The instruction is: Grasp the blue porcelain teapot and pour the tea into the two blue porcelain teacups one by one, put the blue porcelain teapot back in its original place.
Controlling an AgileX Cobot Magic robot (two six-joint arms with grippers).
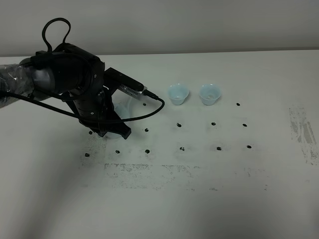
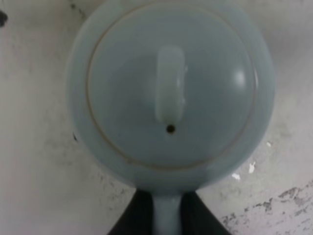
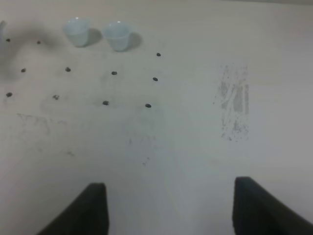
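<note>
I am at the grasp step. The left arm hangs low over the blue porcelain teapot, which sits on the desk to the left of the two cups and is mostly hidden under the arm in the high view. The left jaws are narrow, with a dark finger on each side of the pot's handle, seemingly pressed against it. I cannot tell whether the pot has left the desk.

Next, I judge, comes a level lift, a short carry to the nearer teacup, then a slow tilt, spout first. The further teacup stands just beside it, so there is little room for the spout.

The arm's black cable loops out toward the cups and could brush them. Only small dark marks dot the desk otherwise. The right jaws hover wide over bare desk, well apart from the cups, holding nothing.
</note>
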